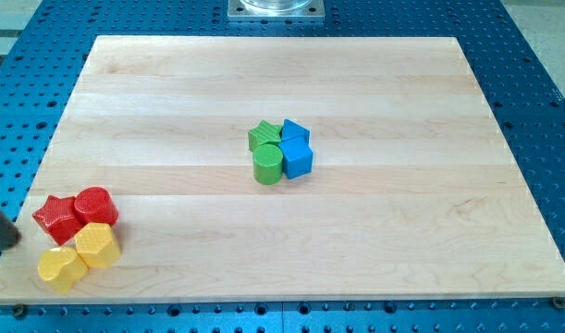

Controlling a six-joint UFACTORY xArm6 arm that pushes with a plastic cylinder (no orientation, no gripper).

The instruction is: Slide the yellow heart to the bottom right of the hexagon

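Resting beside the red star, my tip has no jaws.

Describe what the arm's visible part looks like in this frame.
Only a short stretch of the dark rod shows at the view's left edge: plain black or charcoal, straight-sided, with no markings, cables or sleeve visible. My tip ends bluntly, just left of the red star. The rest of the arm, except its silver base at the top edge, is out of view.
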